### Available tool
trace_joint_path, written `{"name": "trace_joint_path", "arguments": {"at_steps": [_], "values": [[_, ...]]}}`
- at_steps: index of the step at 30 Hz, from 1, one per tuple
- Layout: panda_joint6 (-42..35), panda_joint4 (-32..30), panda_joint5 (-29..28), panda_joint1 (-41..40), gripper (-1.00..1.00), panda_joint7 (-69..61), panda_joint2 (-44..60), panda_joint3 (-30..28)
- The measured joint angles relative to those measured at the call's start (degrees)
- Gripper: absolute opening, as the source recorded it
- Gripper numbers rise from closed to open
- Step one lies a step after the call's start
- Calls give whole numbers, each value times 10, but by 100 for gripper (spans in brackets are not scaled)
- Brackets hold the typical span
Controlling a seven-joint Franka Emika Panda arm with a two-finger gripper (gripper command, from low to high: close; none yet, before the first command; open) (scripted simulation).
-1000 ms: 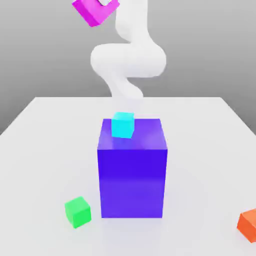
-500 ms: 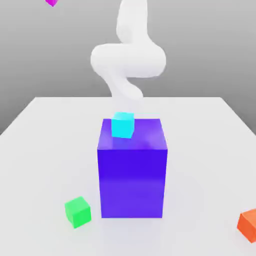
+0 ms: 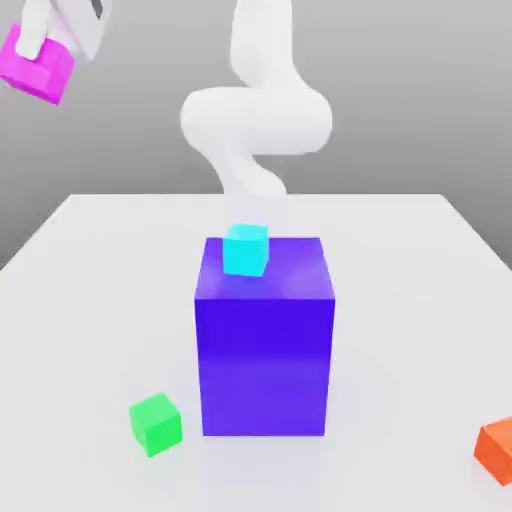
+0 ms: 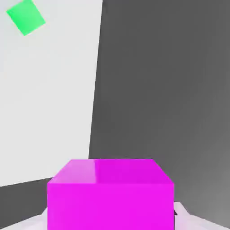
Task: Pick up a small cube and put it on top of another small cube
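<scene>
High above the table, at the exterior view's upper left, my gripper [image 3: 42,48] is shut on the small magenta cube [image 3: 38,70]. One white finger [image 3: 33,28] shows against the cube's top. In the hand view the magenta cube [image 4: 111,193] sits close between the jaws, out past the table's edge. A small cyan cube [image 3: 246,250] rests on top of the big blue-purple block [image 3: 264,345] in the middle of the table, far to the right of and below the held cube.
A green cube [image 3: 156,424] [image 4: 26,17] lies on the white table [image 3: 400,300] at the block's front left. An orange cube [image 3: 497,450] sits at the front right edge. The white arm [image 3: 255,120] rises behind the block.
The gripper has carried the magenta cube from above the block toward the exterior view's left, up past the picture's top, then down into the upper left corner. The other cubes stayed put.
</scene>
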Motion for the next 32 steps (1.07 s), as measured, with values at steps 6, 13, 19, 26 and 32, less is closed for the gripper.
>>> {"name": "trace_joint_path", "arguments": {"at_steps": [6,13,19,26,32], "values": [[39,-18,34,32,-100,-18,72,-59],[91,-39,92,90,-100,-48,184,-117],[139,-58,174,156,-100,-92,302,-152],[230,-67,371,197,-100,-221,472,-123],[277,-60,474,155,100,-296,537,-63]]}}
